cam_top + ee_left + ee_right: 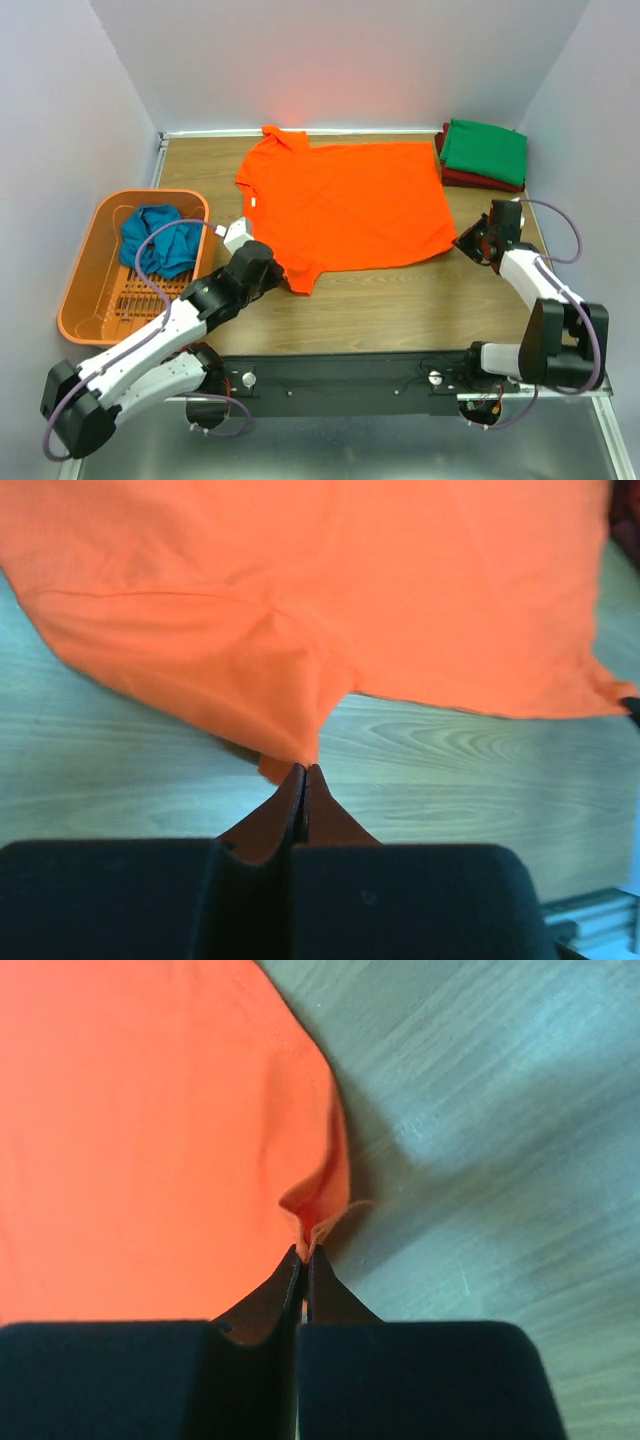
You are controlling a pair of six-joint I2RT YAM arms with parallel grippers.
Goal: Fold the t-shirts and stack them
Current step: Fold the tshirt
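Pinching the orange t-shirt [345, 205], which lies flat on the table [400, 310], both pincers are closed on its near edge: left gripper [305, 772] on what appears to be a sleeve, right gripper [303, 1253] on the hem corner. First fold is likely; next, lift both points evenly.

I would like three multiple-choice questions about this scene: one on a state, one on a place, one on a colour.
1. The left gripper holds: A. the orange shirt B. nothing C. a cup
2. The teal shirt lies: A. on the floor B. in the basket C. over an arm
3. The top shirt at the far right is: A. green B. white C. black
Answers: 1 A, its shut jaws pinch orange cloth; 2 B, it is bunched inside the basket; 3 A, green cloth lies over the dark red shirt.
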